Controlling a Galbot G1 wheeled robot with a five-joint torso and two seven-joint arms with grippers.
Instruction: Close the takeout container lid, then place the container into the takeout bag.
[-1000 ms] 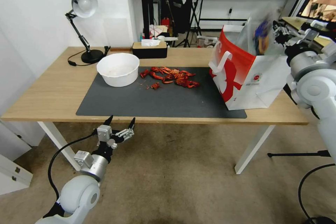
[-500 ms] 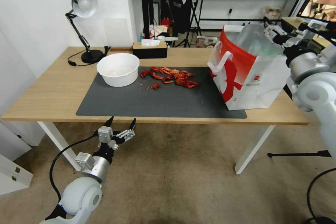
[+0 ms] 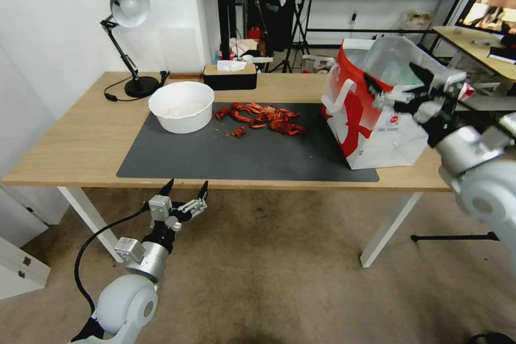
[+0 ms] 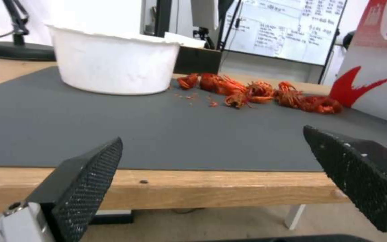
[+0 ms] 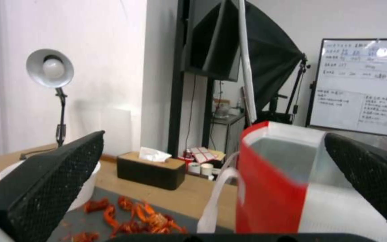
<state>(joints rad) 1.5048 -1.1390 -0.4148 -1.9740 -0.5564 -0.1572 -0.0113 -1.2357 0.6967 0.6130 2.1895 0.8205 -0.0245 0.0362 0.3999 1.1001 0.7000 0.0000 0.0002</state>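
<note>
Left gripper (image 3: 184, 189) hung below counter (image 3: 64, 140) front edge, jaws spread, empty. White bowl (image 3: 181, 106) and red crayfish shells (image 3: 260, 116) lay on dark mat (image 3: 236, 153). Takeout bag (image 3: 376, 113) stood upright at mat's right end. Right gripper (image 3: 400, 86) hovered at bag's front face, jaws spread, empty.

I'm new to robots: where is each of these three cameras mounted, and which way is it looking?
Head view: on the robot's head, looking forward and down at the wooden table, with the left gripper low before the table edge and the right gripper at the takeout bag.
Left wrist view: on the left arm, looking across the grey mat between its open fingers.
Right wrist view: on the right arm, facing the bag between its open fingers.
All three share the bag, white bowl and red crayfish.
</note>
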